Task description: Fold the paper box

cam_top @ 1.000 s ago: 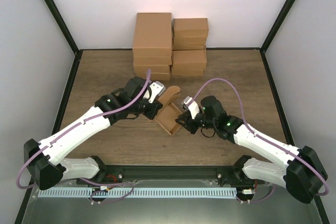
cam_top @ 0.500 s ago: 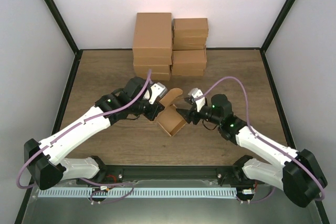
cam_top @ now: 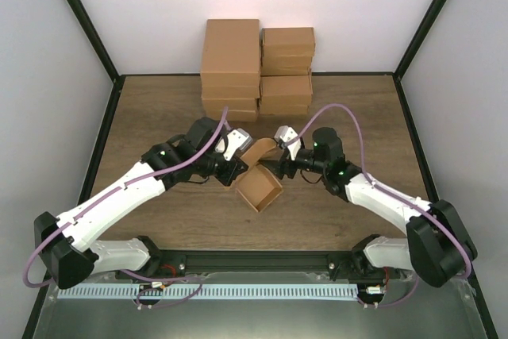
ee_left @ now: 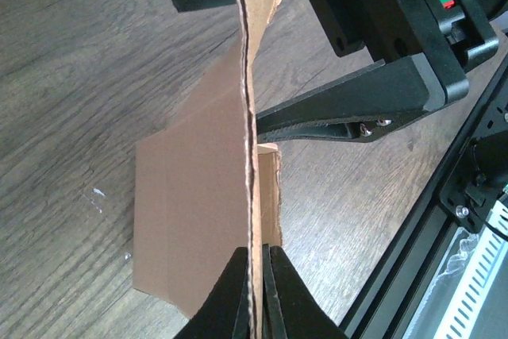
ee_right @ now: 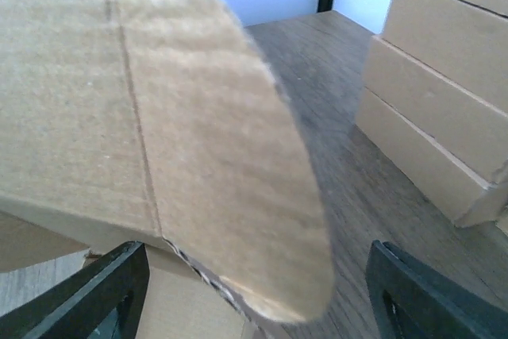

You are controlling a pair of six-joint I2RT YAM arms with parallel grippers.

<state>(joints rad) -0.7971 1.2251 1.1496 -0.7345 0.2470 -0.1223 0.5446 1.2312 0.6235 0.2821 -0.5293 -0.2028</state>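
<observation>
At the table's (cam_top: 159, 109) left, the left arm (cam_top: 135, 184) reaches in toward the middle. Its jaws are shut on a thin upright panel of the box; in the left wrist view both fingers (ee_left: 230, 295) pinch that cardboard edge-on, with no gap showing.

The box (cam_top: 259, 190) sits mid-table between the two arms, well short of the cartons (cam_top: 230, 61) stacked at the back. Its tray lies open side up, turned cornerwise to the table edges. The lid flap (cam_top: 260, 150) rises from the tray's far side and leans toward the cartons. Tray and flap together make the long axis, which runs from the near edge toward the back. In the right wrist view the flap's rounded end (ee_right: 198, 140) fills most of the picture.

To the right, the right arm (cam_top: 373, 196) bends in from the near corner. Its jaws stand wide open and hold nothing. The fingers (ee_right: 95, 291) show at both lower corners of its own view, with the flap between them. Whether either finger touches the cardboard cannot be told.

Compared with a second ago, the right jaws were narrow and low at the tray's right wall. They now sit farther back, level with the flap, and spread wide. The tray has slid slightly toward the near edge. The left arm and its grip look unchanged.
</observation>
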